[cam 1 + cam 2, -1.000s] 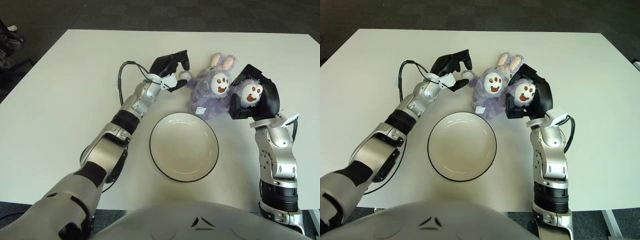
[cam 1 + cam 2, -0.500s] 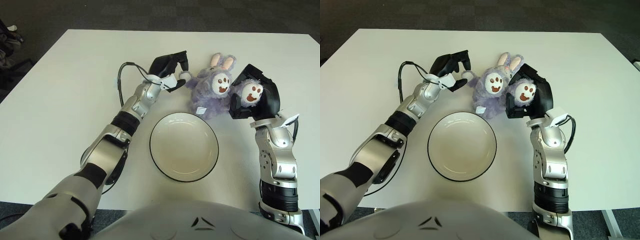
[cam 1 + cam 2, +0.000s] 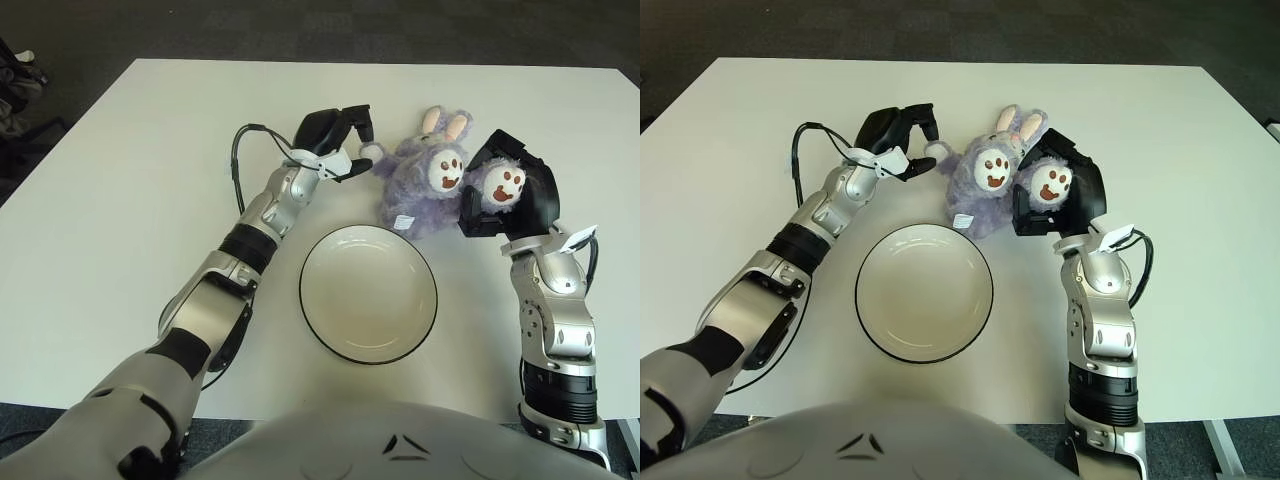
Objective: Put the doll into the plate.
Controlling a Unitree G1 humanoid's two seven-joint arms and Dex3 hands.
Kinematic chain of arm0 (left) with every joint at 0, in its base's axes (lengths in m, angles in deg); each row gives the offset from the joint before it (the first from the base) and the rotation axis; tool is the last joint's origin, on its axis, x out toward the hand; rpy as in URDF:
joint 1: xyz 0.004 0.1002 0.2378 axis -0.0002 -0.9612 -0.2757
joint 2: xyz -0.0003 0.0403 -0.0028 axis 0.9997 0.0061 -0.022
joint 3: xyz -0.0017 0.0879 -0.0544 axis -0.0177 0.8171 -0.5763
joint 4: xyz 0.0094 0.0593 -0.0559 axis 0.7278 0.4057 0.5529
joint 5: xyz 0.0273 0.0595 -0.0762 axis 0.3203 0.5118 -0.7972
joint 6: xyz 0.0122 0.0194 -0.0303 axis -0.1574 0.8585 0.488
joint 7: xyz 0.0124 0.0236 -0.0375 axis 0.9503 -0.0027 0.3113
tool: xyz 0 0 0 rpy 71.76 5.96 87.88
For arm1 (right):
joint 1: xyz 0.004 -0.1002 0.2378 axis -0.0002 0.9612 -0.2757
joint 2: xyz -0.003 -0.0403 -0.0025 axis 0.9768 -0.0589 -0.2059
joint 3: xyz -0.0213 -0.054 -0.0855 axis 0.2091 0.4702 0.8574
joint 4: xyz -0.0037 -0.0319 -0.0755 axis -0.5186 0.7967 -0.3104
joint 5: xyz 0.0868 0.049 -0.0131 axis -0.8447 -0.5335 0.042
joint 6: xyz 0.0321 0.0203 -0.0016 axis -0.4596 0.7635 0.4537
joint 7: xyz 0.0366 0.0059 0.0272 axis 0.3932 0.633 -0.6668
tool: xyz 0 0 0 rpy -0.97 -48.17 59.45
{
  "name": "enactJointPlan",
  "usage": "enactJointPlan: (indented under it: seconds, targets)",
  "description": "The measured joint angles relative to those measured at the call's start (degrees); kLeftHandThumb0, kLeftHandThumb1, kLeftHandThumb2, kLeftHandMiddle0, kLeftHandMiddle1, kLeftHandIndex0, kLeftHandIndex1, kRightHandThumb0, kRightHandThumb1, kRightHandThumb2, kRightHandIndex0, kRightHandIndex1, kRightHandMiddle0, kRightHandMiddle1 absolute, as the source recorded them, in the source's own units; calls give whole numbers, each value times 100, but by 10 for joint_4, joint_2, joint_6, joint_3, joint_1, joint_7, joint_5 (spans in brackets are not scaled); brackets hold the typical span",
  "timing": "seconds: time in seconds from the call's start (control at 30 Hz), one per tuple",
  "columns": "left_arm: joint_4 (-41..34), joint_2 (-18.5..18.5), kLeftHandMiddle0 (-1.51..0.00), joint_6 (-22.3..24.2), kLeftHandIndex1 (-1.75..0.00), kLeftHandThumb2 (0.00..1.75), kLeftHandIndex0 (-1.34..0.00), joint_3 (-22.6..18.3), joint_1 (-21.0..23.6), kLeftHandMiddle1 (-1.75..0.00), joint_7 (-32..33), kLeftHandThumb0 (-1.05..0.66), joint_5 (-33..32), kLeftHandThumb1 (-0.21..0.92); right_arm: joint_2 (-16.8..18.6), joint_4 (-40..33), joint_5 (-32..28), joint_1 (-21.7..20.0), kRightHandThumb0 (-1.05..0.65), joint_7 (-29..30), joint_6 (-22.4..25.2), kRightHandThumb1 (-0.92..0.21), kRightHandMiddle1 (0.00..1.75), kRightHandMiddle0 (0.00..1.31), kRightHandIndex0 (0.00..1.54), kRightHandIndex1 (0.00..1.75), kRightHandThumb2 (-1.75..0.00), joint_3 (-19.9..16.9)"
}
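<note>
A purple plush rabbit doll [image 3: 420, 185] lies on the white table just behind the plate, its feet soles facing me. The white plate [image 3: 368, 293] with a dark rim sits empty at the table's near middle. My right hand [image 3: 515, 195] is curled around the doll's right foot [image 3: 503, 187]. My left hand [image 3: 338, 140] hovers just left of the doll, fingers curled inward, close to its left paw and holding nothing.
The white table [image 3: 140, 180] stretches wide on the left and behind the doll. A black cable [image 3: 240, 160] loops beside my left forearm. Dark carpet lies beyond the far edge.
My left hand has shifted slightly left and back from the doll. The right hand, doll and plate have barely moved.
</note>
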Motion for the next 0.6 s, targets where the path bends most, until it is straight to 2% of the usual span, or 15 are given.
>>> enactJointPlan:
  seconds: [0.43,0.53,0.6]
  targets:
    - [-21,4,-124,9,-130,100,-87,0,-10,-175,-22,-49,-4,32,-2,-6,1,-2,-1,4,18,-7,167,71,71,169,-155,0]
    - [-29,5,-121,12,-131,83,-79,0,-13,-175,-35,-45,-6,46,-2,-7,3,-2,-1,5,21,-7,167,71,71,169,-155,1]
    - [-34,7,-116,12,-133,66,-70,0,-16,-175,-42,-42,-7,59,-2,-7,3,-2,-1,5,21,-7,167,71,71,169,-155,1]
